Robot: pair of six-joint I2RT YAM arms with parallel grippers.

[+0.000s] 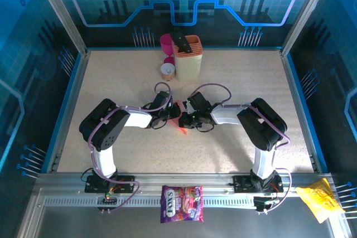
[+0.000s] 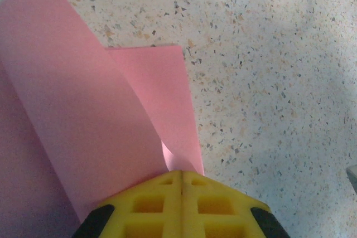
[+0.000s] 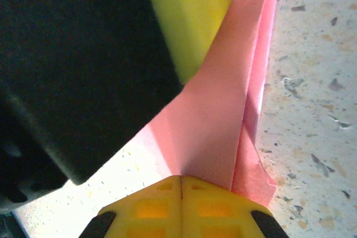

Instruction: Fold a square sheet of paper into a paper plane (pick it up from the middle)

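Note:
The salmon-pink sheet of paper (image 1: 180, 120) is folded into long, narrow layers and hangs between my two grippers at mid-table, looking slim and pointed like a paper plane from above. My left gripper (image 1: 170, 114) comes in from the left and my right gripper (image 1: 188, 119) from the right. In the left wrist view the yellow fingers (image 2: 162, 199) are pressed together, shut on the paper (image 2: 83, 115), whose flaps fan out ahead. In the right wrist view the gripper (image 3: 181, 179) is shut on the folded paper (image 3: 223, 115), with the left gripper's yellow finger (image 3: 192, 15) close by.
At the back of the speckled table (image 1: 251, 82) stand a magenta cup (image 1: 166, 42), a yellow holder (image 1: 188, 58) and a small tan round thing (image 1: 167, 71). A purple candy bag (image 1: 182, 203) and a yellow packet (image 1: 319, 202) lie on the front rail.

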